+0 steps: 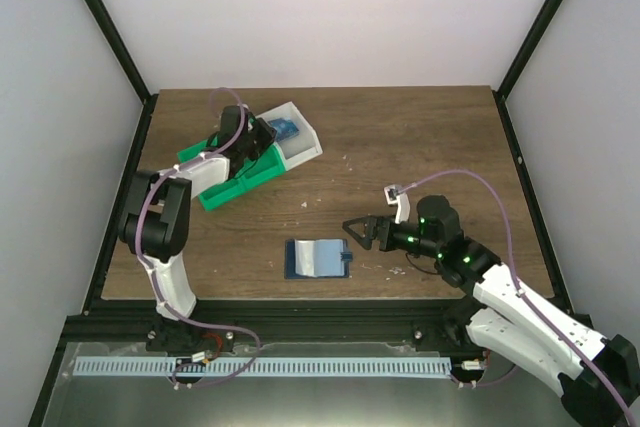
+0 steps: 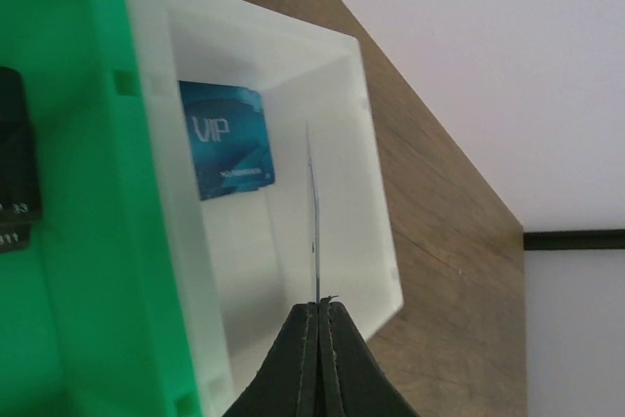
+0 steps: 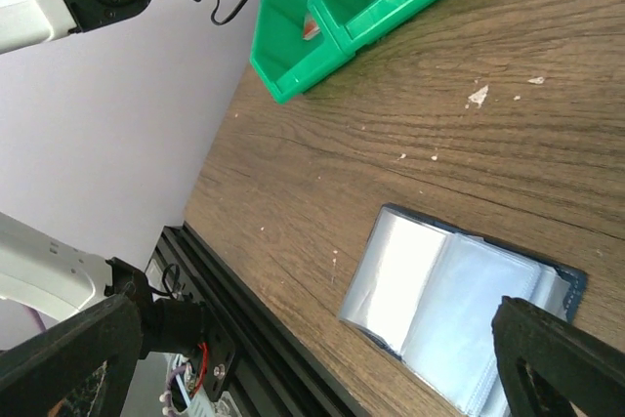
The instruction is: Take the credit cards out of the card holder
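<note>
A white tray (image 2: pixel 377 204) and a green tray (image 2: pixel 127 271) stand side by side at the table's (image 1: pixel 420 147) far left. The white tray holds a blue VIP card (image 2: pixel 227 141) lying against its floor near the far wall. In the green tray a dark card (image 2: pixel 15 158) with pale digits shows at the edge of the left wrist view; the right wrist view shows a few cards stacked in one green compartment, too small to read. The left gripper (image 2: pixel 319 312) hangs over the white tray with its fingers pressed together on a thin card (image 2: pixel 313 212), seen edge-on and standing up from the fingertips above the tray's inside. The card holder (image 1: pixel 318 259) lies open and flat on the wood near the front edge, between the two arms, well apart from the trays, its pale grey-blue inside and clear sleeves facing up within a navy border. The right gripper (image 1: pixel 351 231) hangs high just beside the holder's far right corner with its fingers spread wide, aimed toward it but not touching; from its wrist camera the holder lies between the two fingers.
</note>
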### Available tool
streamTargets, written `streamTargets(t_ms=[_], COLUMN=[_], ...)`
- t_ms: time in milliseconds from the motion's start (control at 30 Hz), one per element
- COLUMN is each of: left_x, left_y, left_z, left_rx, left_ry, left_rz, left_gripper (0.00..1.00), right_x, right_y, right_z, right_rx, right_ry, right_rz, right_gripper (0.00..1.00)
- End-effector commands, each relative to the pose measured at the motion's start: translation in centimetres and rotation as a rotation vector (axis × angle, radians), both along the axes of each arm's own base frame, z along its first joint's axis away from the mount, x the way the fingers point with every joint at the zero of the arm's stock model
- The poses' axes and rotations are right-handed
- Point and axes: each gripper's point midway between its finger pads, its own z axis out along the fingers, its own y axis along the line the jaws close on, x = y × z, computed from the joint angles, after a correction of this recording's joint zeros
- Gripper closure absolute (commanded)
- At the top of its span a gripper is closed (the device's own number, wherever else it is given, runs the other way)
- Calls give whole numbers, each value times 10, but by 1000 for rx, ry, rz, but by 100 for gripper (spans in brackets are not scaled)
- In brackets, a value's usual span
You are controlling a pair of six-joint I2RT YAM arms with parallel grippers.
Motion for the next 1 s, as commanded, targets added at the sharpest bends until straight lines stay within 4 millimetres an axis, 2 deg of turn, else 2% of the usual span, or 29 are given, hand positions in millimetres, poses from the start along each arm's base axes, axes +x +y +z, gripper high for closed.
streamTargets(t_ms=[0,267,500,767,967], left_x=[15,35,50,56,57], left_y=[7,-5,-1,1,5], left_z=[-4,-16,-22,-41,-46], left_rx=[-17,-52,-8,35,66], left_ry=[19,32,39,75,85], left_rz=[22,-12,15,19,32], left_gripper=[100,100,100,100,100], right_x=[5,6,8,10,12], right_y=[-4,-8,-10,-13,-14], right_z=[11,13,14,8,5], right_rx=[-17,-24,-30,-46,-52], right_ry=[-29,-28,-29,-25,-25], right_rz=[-29,-49,-69,-85,-97], right_gripper=[0,0,0,0,0])
